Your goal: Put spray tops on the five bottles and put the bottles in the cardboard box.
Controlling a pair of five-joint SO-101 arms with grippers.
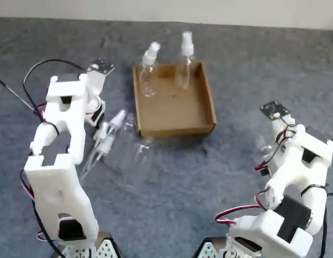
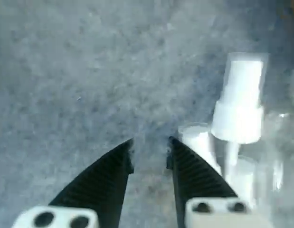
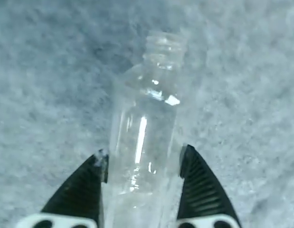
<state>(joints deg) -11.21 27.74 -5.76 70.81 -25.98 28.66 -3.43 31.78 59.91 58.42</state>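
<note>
As you look down over the grey felt-like tabletop (image 1: 171, 199), this is what you have:

Cardboard box: your shallow brown cardboard box (image 1: 174, 115) sits open-topped at the far middle of the tabletop, between the two arms.

Box contents: two clear plastic bottles, each with a white spray top fitted. The nearer-left bottle (image 1: 148, 81) and the nearer-right bottle (image 1: 182, 74) are side by side at the far wall, with their spray heads poking out over the far rim.

Loose spray tops: three white spray tops with thin dip tubes lie on the tabletop between your left arm and the box, outside the box. One spray top (image 2: 239, 102) is closer to the box. The other two spray tops lie just beside it.

Loose bottle: an uncapped clear bottle (image 1: 140, 150) lies on its side just in front of the box's near wall. The outlines there are faint, so you cannot count how many lie there.

Left gripper: your left gripper (image 2: 150, 152) has its black fingers parted by a narrow gap with nothing between them. It is low over the tabletop, with one finger just beside one of the spray tops.

Right gripper: your right gripper (image 3: 143, 159) pinches a clear topless bottle (image 3: 147, 123) across its body. The bottle's threaded open neck points away from the gripper, and the bottle is well apart from the box.
</note>
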